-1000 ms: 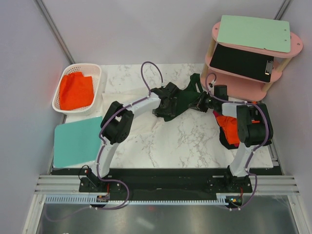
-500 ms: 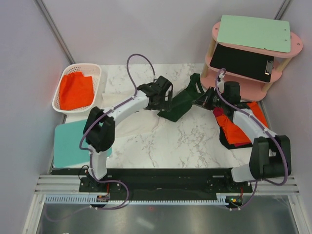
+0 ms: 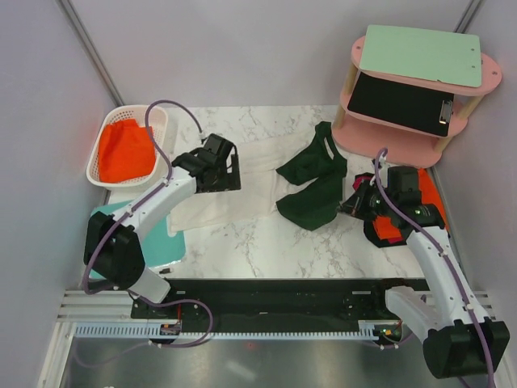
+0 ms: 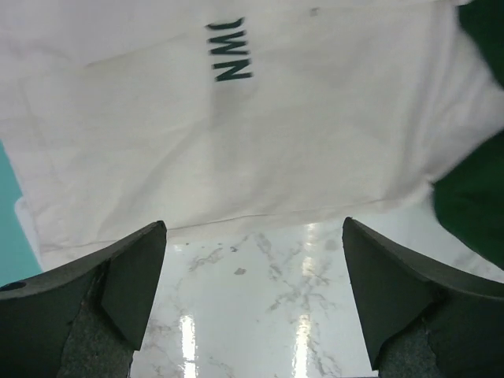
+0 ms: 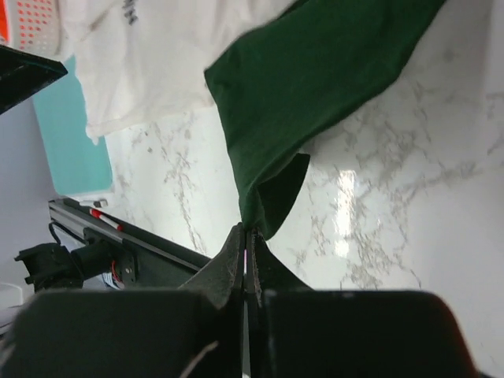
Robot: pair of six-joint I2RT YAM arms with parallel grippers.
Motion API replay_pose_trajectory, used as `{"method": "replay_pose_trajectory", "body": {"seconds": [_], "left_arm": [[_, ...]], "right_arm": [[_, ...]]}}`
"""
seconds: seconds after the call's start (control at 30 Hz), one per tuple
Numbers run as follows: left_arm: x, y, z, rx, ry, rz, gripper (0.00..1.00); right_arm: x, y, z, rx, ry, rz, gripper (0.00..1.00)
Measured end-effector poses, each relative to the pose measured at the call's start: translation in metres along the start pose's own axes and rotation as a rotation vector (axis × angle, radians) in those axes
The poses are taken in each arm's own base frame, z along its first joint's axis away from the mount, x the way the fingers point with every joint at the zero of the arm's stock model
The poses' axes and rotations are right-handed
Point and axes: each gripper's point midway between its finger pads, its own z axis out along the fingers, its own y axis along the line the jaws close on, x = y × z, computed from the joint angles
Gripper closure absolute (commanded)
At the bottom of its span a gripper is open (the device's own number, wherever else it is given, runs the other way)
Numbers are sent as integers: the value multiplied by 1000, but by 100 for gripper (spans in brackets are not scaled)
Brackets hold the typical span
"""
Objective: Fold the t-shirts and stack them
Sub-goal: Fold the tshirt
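On the white marble desk [image 3: 266, 246], our left tool [image 4: 252, 264] hangs empty with its fingers wide apart above the flat cream-white cloth t-shirt [image 4: 260, 134]. Our right tool [image 5: 246, 236] is pinched together on an edge of the crumpled dark green cloth t-shirt [image 5: 315, 87], which touches the cream one.

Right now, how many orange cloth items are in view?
2. One orange cloth lies in the white plastic basket at the table's far-left corner; a second orange cloth sits at the right edge, partly hidden under the right arm, so more could lie beneath.
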Motion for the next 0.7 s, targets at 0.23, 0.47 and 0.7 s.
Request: {"method": "replay_pose_trajectory", "body": {"seconds": [0.23, 0.47, 0.7], "left_arm": [[69, 70, 26, -195, 204, -100, 2], [104, 116, 19, -326, 290, -228, 2], [124, 148, 7, -395, 304, -310, 1]], "right_arm": [[73, -44, -9, 147, 194, 82, 100], [109, -59, -30, 219, 270, 90, 100], [104, -55, -34, 206, 218, 76, 100]]}}
